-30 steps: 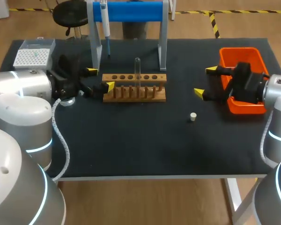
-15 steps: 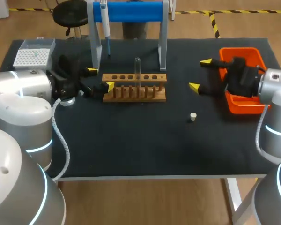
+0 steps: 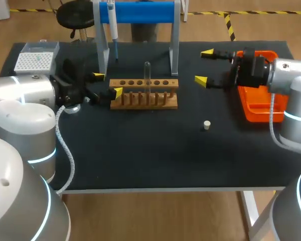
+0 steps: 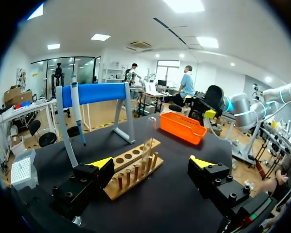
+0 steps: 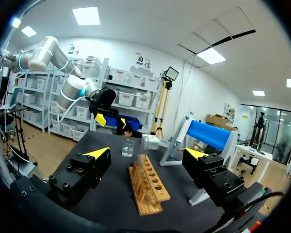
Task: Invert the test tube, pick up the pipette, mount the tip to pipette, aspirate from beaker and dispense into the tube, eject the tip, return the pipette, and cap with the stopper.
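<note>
The black table [image 3: 140, 160] fills most of the head view; my left arm [image 3: 25, 95] comes in at the left edge, my right arm [image 3: 291, 75] at the right edge. The left gripper [image 3: 108, 84] sits left of centre, just beside the left end of the rack, jaws spread wide and holding nothing. The right gripper [image 3: 204, 66] hangs in the upper right, jaws also spread wide and empty, its body over the far-left corner of the orange bin [image 3: 258, 108].

The blue-barred stand [image 3: 140, 11] rises at the upper middle; the pipette [image 3: 112, 25] hangs from its left part, tip down. The wooden rack [image 3: 144, 94] lies in front of the stand, at centre. The tip box [image 3: 35, 61] sits in the upper left, at the table's far-left corner.

The test tube [image 3: 147, 75] stands upright in the middle of the rack, rounded end uppermost, touched by neither gripper. The stopper [image 3: 206, 125] lies alone on the table, right of centre, well apart from the rack.

In the left wrist view the rack [image 4: 136, 170] lies ahead, between the open fingers [image 4: 102, 162]; in the right wrist view the beaker [image 5: 128, 147] stands beyond the rack's far end.
</note>
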Robot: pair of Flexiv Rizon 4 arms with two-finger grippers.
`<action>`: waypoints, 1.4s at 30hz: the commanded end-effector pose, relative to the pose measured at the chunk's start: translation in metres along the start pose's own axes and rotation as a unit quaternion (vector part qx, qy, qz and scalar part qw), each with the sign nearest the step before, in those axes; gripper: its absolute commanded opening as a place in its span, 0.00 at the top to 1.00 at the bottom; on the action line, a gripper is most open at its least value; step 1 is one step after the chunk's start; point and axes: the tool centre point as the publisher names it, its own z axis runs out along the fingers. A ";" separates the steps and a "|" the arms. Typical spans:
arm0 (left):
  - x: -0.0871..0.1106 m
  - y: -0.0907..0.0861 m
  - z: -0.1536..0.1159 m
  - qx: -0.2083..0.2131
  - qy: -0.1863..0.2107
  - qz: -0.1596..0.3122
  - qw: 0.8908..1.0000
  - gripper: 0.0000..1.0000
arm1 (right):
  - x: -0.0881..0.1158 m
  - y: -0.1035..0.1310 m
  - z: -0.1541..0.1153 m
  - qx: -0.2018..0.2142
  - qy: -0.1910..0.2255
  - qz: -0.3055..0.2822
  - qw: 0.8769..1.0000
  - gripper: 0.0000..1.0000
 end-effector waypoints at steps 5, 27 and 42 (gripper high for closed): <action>0.000 0.002 0.000 0.003 0.000 0.000 1.000 0.00 | -0.021 -0.012 0.045 -0.008 0.096 0.032 0.995 0.00; 0.000 0.002 0.000 0.003 0.000 0.000 1.000 0.00 | -0.003 -0.032 0.104 -0.021 0.161 0.052 0.985 0.00; 0.000 0.002 0.000 0.003 0.000 0.000 1.000 0.00 | 0.009 -0.052 0.139 -0.016 0.165 0.072 0.984 0.00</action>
